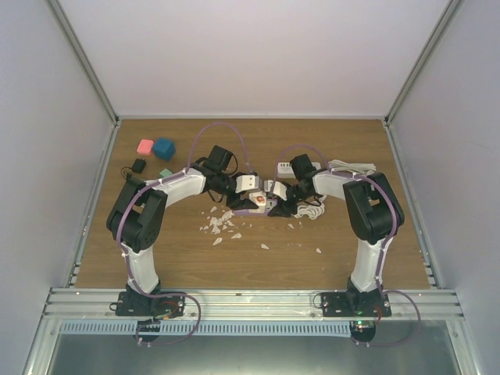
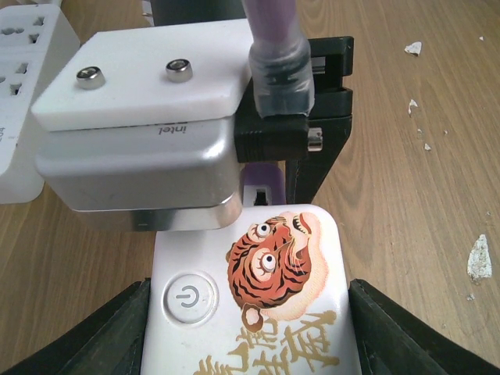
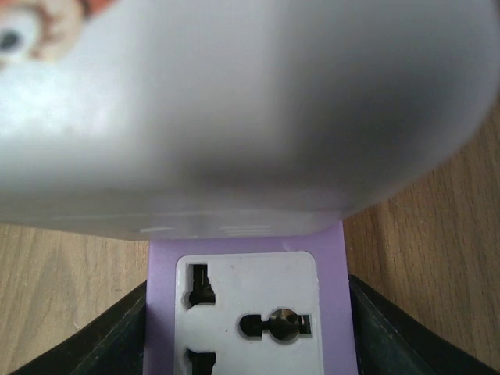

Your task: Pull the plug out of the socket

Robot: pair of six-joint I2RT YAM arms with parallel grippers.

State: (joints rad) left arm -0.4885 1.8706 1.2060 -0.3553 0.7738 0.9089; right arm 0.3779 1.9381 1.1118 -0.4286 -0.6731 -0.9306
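the two arms meet mid-table (image 2: 414, 195), one on each half of the joined pair, so that one side can be braced while the other is drawn away. the left gripper (image 2: 248, 322) has its jaws clamped on the flanks of the white plug (image 2: 251, 301), which is up off the wood, likely to draw it away. the right gripper (image 3: 248, 332) comes from the opposite side, its jaws pressed against both sides of the purple socket (image 3: 247, 305). the plug is seated in the socket's far end; only a sliver of purple shows in the left wrist view.

the plug's top carries a tiger picture (image 2: 272, 262), a round power-symbol button (image 2: 186, 298) and gold chinese characters cut off by the frame edge, so i cannot read them. the right arm's wrist camera (image 2: 137, 160) reads "intel", upside down. a white power strip (image 2: 22, 70) sits just behind, untouched.
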